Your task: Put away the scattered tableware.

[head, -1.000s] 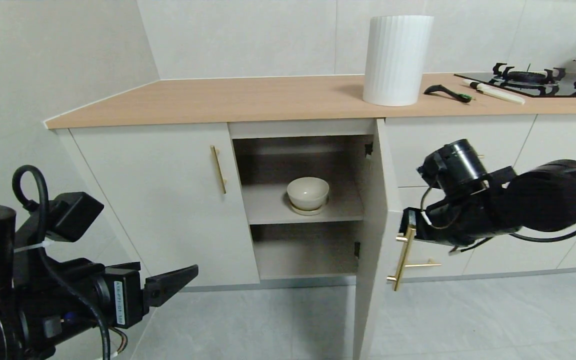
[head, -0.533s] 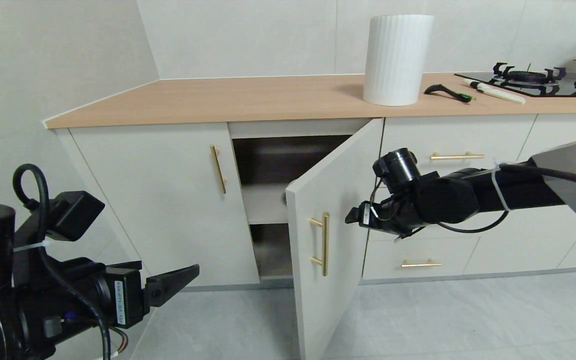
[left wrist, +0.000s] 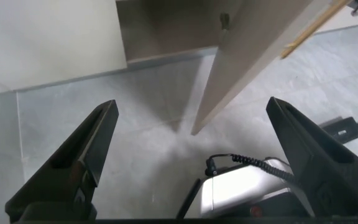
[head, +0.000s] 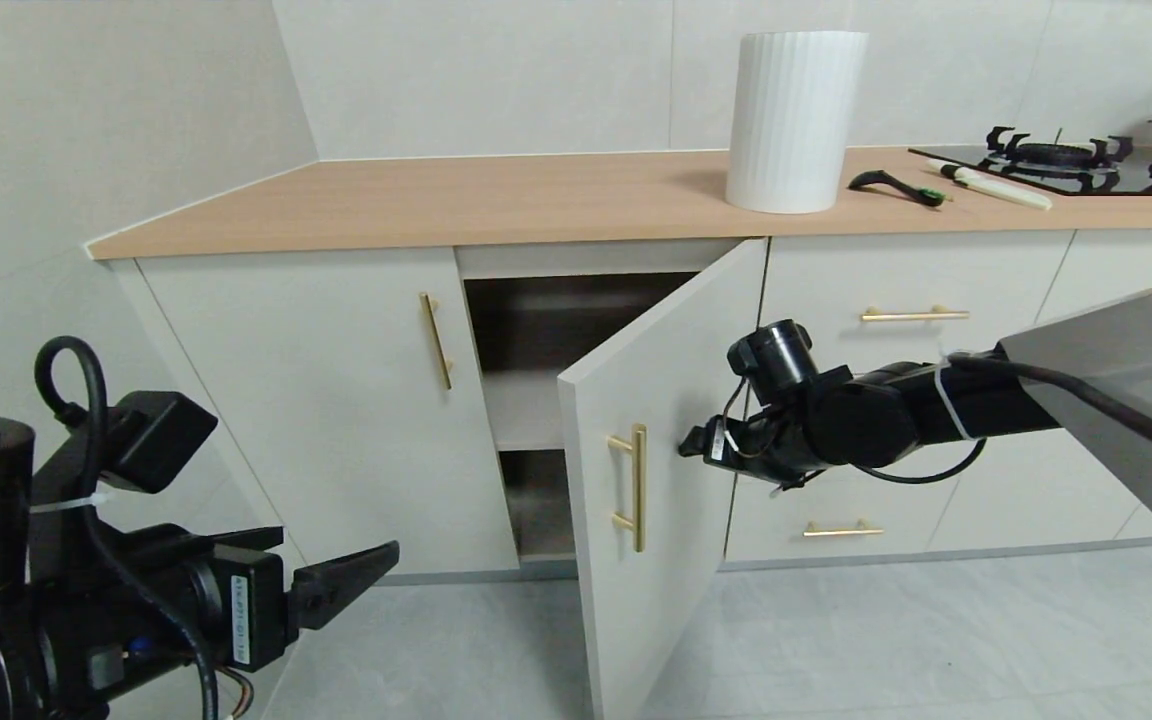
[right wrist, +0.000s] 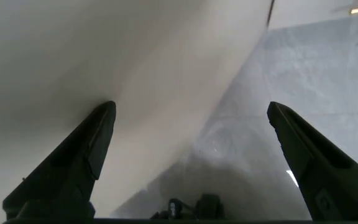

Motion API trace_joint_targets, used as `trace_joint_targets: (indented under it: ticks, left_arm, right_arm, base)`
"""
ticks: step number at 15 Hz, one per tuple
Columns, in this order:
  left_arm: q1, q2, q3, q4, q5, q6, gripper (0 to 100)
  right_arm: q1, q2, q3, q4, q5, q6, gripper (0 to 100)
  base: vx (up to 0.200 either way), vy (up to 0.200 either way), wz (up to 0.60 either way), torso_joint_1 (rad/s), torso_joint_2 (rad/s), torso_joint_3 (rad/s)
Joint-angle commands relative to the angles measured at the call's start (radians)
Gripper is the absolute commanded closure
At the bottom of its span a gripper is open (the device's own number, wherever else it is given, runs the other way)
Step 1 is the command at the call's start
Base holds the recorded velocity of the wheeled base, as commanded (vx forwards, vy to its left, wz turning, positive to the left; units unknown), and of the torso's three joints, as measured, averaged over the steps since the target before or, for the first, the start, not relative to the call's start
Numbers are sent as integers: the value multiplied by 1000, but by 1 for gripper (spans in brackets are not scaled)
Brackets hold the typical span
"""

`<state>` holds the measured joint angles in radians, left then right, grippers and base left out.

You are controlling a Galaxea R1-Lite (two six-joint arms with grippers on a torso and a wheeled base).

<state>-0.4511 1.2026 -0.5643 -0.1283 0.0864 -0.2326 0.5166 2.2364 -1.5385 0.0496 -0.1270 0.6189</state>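
Well, my left gripper (head: 348, 574) low over the floor (head: 836, 640), fingers spread, empty, door (head: 671, 380) half shut across the shelf (head: 526, 412), my right gripper (head: 688, 446) at its face beside the handle (head: 632, 487), fingers spread, empty.

Two tools (left wrist: 191, 106) (right wrist: 191, 107), four handles (head: 639, 487), one canister (head: 794, 120)

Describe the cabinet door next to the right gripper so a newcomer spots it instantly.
Find the wooden countertop with the tall white ribbed container. Just below that container is the cabinet door, with the right gripper at its face. It alone stands ajar; the neighbouring door is shut.
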Motion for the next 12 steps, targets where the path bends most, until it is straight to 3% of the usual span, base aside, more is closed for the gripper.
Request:
trace_joint_targets:
  ticks: [1, 5, 9, 12]
  left_arm:
    - [0, 3, 0, -1, 1, -1, 0]
    - [0, 6, 0, -1, 1, -1, 0]
    - [0, -11, 0, -1, 1, 13, 0]
    - [0, -9, 0, -1, 1, 13, 0]
  right_arm:
    - [2, 8, 0, -23, 3, 13, 0]
    - [16, 52, -31, -116, -10, 108, 0]
    - [14, 62, -84, -119, -16, 182, 0]
    - [10, 121, -176, -119, -131, 226, 0]
  base:
    - [200, 0, 0, -7, 7, 2]
    - [200, 0, 0, 6, 1, -2]
    - [0, 0, 0, 0, 0, 0]
    - [0, 0, 0, 0, 0, 0]
